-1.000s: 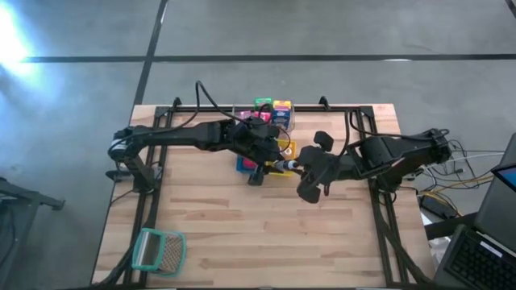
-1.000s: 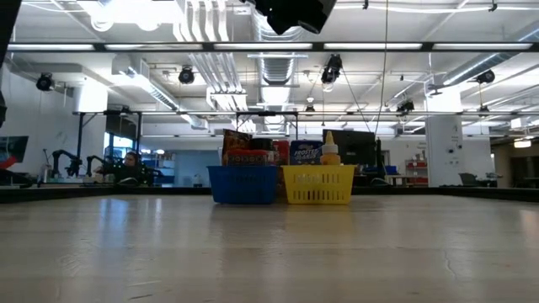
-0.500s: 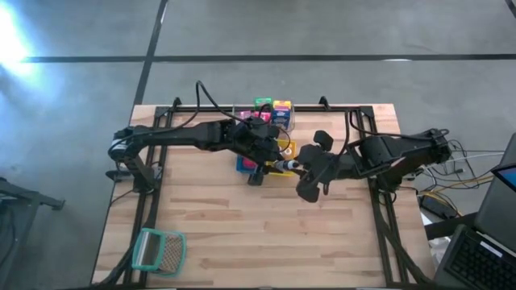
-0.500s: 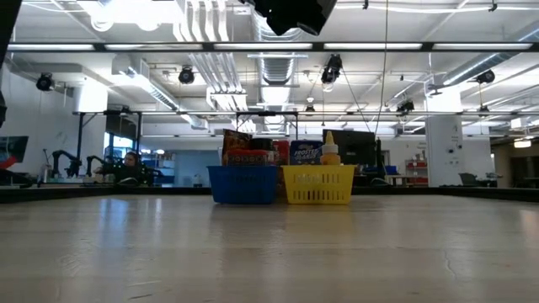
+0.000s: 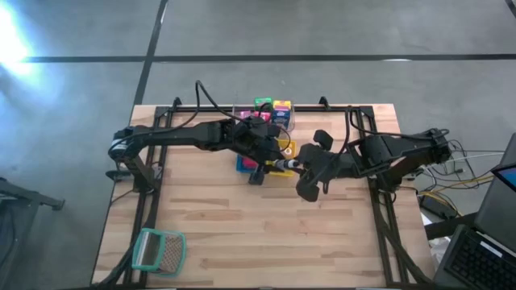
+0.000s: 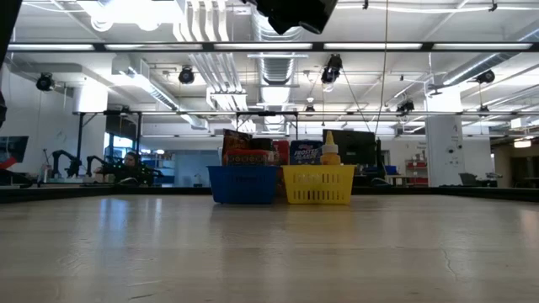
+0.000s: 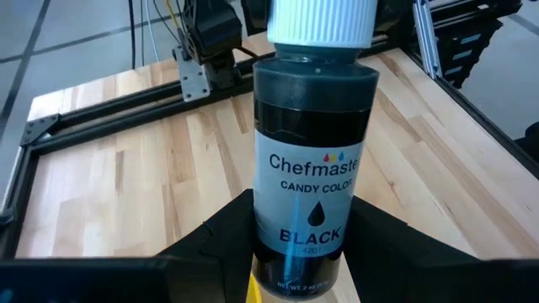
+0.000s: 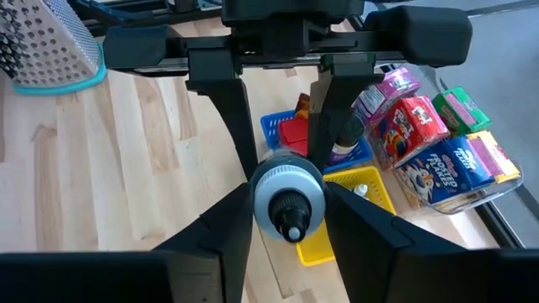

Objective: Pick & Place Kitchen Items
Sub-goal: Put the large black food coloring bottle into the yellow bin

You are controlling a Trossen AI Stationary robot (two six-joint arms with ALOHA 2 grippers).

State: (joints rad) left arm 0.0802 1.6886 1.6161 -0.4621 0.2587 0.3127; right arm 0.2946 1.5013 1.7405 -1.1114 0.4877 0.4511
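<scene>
Teal-rimmed and made of punched metal, the grater lies alone at the near left corner of the pale wooden table, well apart from the action.

From the left side the left arm reaches in toward the middle of the table. The left gripper is clamped on the lower body of a small black plastic bottle with a ribbed white cap. It holds the bottle in the air with the cap pointing away toward the other arm, which reads as an offer for a hand-over.

Just under and behind the meeting point stand the blue plastic tray and the yellow plastic tray, side by side and touching. Packets and a yellow-topped bottle already stand in them, and they are likely where the goods are being sorted. Behind them at the far edge sits the clear plastic tub, packed with small pink, red, green and blue grocery boxes waiting their turn.

Farther right, the right gripper meets the bottle end-on. Its two dark fingers sit against either side of the white cap, closed on it as far as the right wrist view shows. So the bottle hangs between both grippers above the trays, each gripping one end.

My reading is that the bottle is mid-transfer. The left grip should not let go until the hold on the narrow, ribbed cap is firm, since a slip would drop the bottle onto the trays.
</scene>
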